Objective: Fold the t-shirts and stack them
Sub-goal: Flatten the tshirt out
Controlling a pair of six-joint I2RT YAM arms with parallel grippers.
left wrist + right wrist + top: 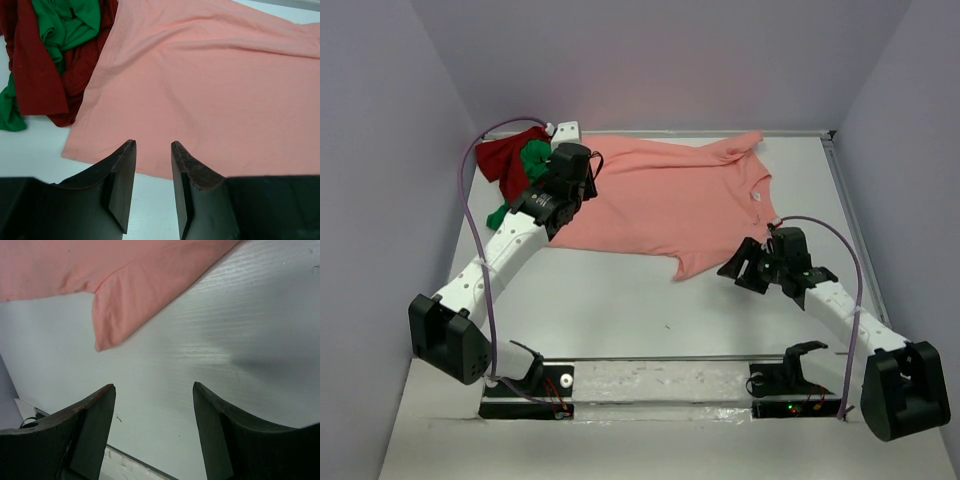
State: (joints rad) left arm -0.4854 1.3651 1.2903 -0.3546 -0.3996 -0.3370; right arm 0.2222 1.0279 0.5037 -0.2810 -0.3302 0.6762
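On the bench (620, 310) the salmon-pink t-shirt (665, 200) lay flat, long axis crosswise, collar toward the right pincer (154, 386), hem just ahead of the left pincer (152, 144). Left of that pincer the dark red t-shirt (35, 75) and green t-shirt (67, 22) lay bunched together. Only the wrist views showed both pincers spread and empty, the left narrowly, a sleeve ahead of the right.
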